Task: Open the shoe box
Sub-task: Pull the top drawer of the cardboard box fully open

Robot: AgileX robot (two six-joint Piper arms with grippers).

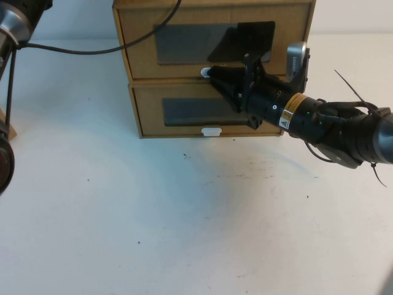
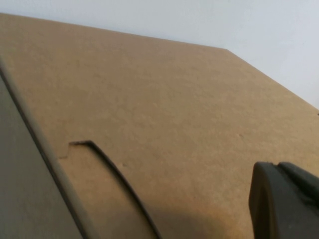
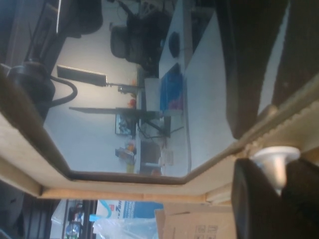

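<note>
At the upper shoe box point(image 1: 141, 37), right tool point(image 1: 214, 73) grips its white knob point(image 3: 271, 157); left tool point(image 2: 284, 199) beside cardboard point(image 2: 149, 99), state unclear.

a white table point(image 1: 184, 233) flecked with small dark specks, pale wall point(image 1: 73, 18) behind it.

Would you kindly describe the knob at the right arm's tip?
Two cardboard boxes stand stacked, the right end effector close by. It is the white knob on the upper box, at the right end effector; the lower knob stands clear.
</note>
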